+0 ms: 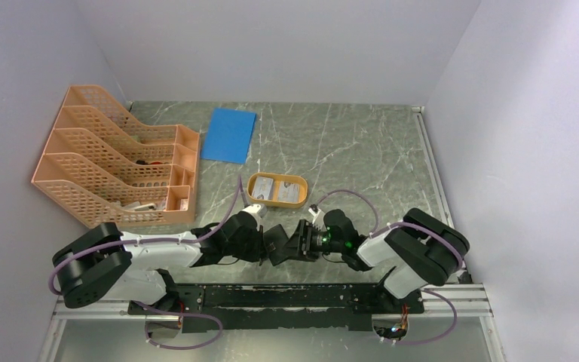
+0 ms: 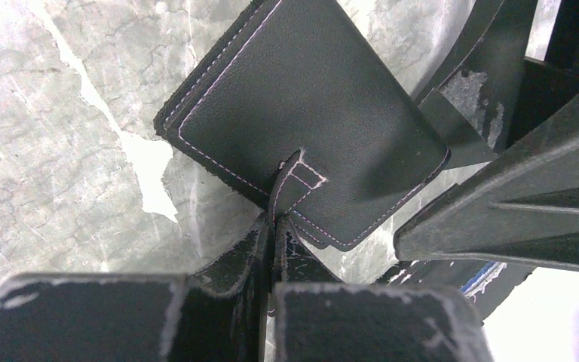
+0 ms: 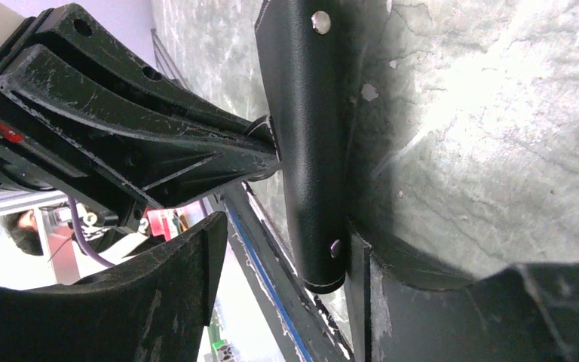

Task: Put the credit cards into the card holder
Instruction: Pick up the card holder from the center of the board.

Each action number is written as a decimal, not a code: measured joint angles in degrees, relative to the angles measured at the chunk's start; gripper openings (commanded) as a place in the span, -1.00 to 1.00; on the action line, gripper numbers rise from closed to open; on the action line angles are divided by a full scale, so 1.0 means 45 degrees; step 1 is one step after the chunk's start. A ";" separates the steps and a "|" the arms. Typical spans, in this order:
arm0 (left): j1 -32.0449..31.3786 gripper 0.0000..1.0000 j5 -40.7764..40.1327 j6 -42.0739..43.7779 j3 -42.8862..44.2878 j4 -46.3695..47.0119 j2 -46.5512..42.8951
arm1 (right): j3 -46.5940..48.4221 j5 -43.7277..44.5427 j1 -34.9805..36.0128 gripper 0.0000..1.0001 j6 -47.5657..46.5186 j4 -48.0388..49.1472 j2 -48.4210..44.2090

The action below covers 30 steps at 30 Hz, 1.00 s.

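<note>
Now, at the near edge of the table [image 1: 362,151], we are pinching the card holder [image 2: 301,113], light and floppy-looking, by its strap tab [image 2: 298,177] in our closed left gripper [image 2: 271,234], while our right gripper [image 3: 286,249] is gaping empty beside its firmer spine [image 3: 309,151], probably the better hold.

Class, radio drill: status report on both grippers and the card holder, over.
Left gripper shut on card holder strap. Right gripper open, straddling its edge. Holder folded shut; cards in orange dish. Nothing in the way.
</note>
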 measured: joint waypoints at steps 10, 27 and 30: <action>0.0000 -0.90 -0.0102 -0.0175 -0.0204 0.0039 -0.0257 | 0.0087 0.0136 0.0112 0.13 0.0219 0.0641 0.0563; -0.0005 -0.90 -0.0393 -0.0418 -0.0393 -0.0437 -0.0729 | 0.0316 0.0253 0.0243 -0.25 0.0423 0.1651 0.1739; -0.0005 -0.90 -0.0393 -0.0418 -0.0427 -0.0437 -0.0748 | 0.0359 0.0306 0.0267 -0.46 0.0413 0.1676 0.1923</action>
